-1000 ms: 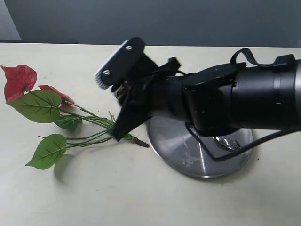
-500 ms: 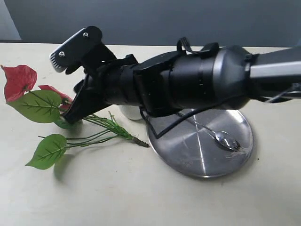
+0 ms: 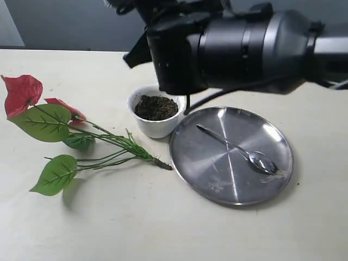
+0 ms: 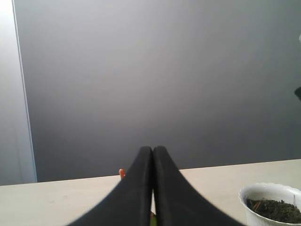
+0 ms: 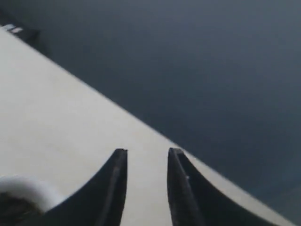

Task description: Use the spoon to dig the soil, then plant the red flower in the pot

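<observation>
Exterior view: spoon [image 3: 239,148] idle on steel plate [image 3: 217,187], right gripper [image 5: 146,188] parted and empty, left gripper [image 4: 153,188] closed empty; next, close right gripper high above the table.

There's a big round steel plate [image 3: 217,179] sitting flat on the cream-coloured table [image 3: 136,228], toward the right side, shiny enough to show streaky reflections and a few small smudges. Behind the table is a plain dark grey wall [image 3: 65,24], with a paler strip [image 3: 10,24] at its left edge.
</observation>
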